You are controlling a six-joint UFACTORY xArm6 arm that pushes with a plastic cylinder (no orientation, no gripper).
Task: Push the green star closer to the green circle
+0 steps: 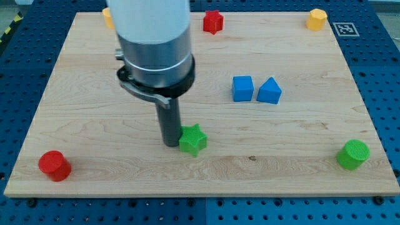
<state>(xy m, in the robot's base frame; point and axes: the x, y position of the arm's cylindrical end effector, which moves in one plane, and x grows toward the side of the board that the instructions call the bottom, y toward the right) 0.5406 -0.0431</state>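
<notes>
The green star (193, 139) lies on the wooden board (94, 125), a little below its middle. The green circle (353, 154) stands near the board's bottom right corner, far to the right of the star. My tip (170, 144) rests on the board right against the star's left side. The arm's grey and white body (153, 44) rises above it and hides part of the board's upper left.
A blue cube (242, 88) and a blue triangular block (269, 91) sit side by side above and right of the star. A red star (213, 22) is at the top, a yellow block (317, 19) at top right, another yellow block (108, 17) half hidden at top left, a red cylinder (54, 165) at bottom left.
</notes>
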